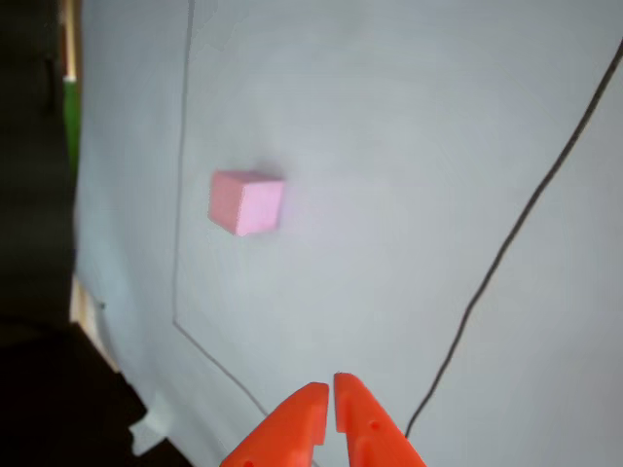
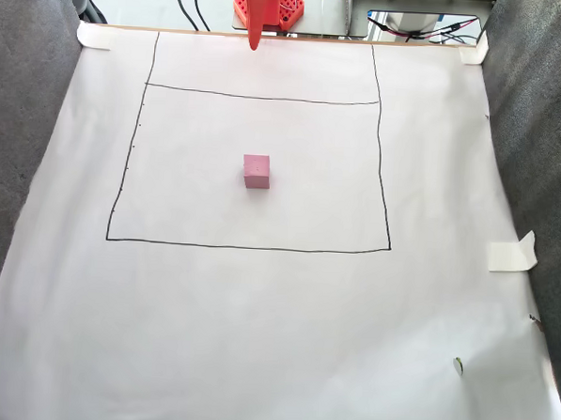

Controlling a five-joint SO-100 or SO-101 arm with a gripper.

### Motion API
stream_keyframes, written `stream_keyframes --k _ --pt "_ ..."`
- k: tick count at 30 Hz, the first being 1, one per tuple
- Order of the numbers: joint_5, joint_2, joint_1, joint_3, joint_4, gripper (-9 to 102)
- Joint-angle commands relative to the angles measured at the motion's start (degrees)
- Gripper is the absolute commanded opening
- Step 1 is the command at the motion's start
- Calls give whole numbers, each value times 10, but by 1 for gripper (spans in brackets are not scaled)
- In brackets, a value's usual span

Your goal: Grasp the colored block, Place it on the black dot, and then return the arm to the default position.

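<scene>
The colored block (image 2: 256, 171) is a pink foam cube that rests alone on the white paper, near the middle of a pen-drawn rectangle. In the other view the block (image 1: 245, 202) lies up and to the left of my orange gripper (image 1: 331, 384), well apart from it. The pointed fingers are shut with only a hairline gap and hold nothing. In the fixed view the gripper (image 2: 254, 41) hangs at the far edge of the sheet, pointing down, far from the block. The black dot is hidden or out of view.
A white paper sheet (image 2: 256, 322) covers the table, taped at its corners and at the right edge (image 2: 512, 252). Grey fabric (image 2: 20, 159) flanks both sides. Cables (image 2: 190, 3) lie behind the far edge. A long thin dark line (image 1: 506, 248) runs right of the gripper.
</scene>
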Motion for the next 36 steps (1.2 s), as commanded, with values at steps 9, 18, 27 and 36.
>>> stream_keyframes --k 9,18,27,36 --pt "-46 193 47 210 -133 0" --pt "-17 194 32 248 -116 0" --pt "-13 194 31 248 -21 0" --pt "-33 194 17 245 -14 0"
